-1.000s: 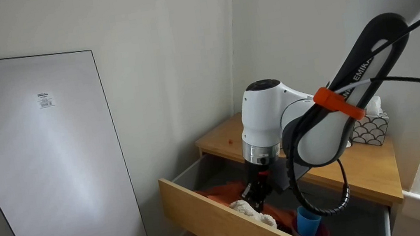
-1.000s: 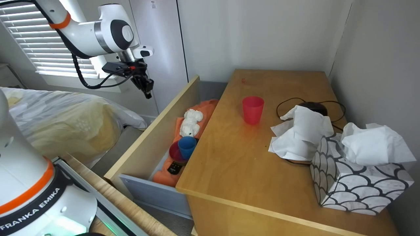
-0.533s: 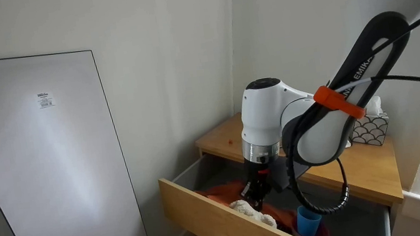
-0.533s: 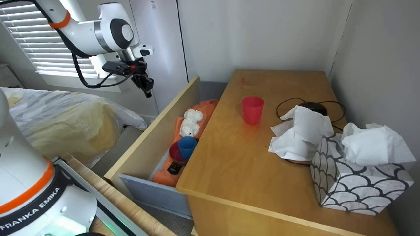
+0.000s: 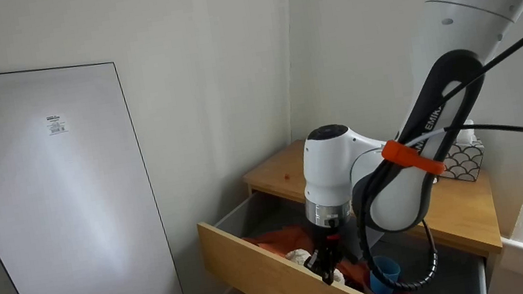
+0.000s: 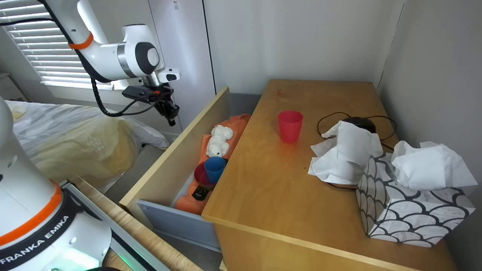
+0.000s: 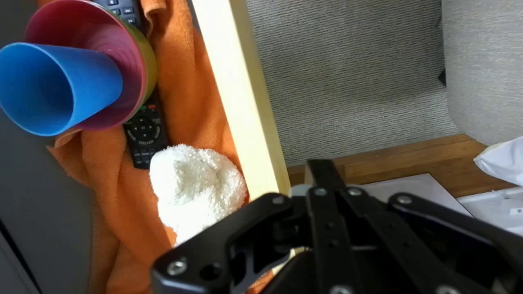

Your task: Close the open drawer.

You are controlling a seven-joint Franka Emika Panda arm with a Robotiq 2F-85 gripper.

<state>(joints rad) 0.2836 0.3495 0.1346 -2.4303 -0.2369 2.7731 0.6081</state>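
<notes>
The drawer (image 5: 271, 280) stands pulled out from the dresser (image 6: 260, 180); the claw (image 7: 321, 168), closed together and holding nothing, is just outside the front. It is better to lower it well below the rim (else it may slide over), then push evenly, near the middle

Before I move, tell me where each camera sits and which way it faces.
In an exterior view: above and in front of the open drawer, facing the wall corner; arm and tool show.
In an exterior view: past the dresser's end, looking along its top; base, arm and tool show.
Wrist view: at the arm's end, looking down at the drawer's edge; only the tool shows.
Both exterior views share the tissue box; all share the blue cup.
</notes>
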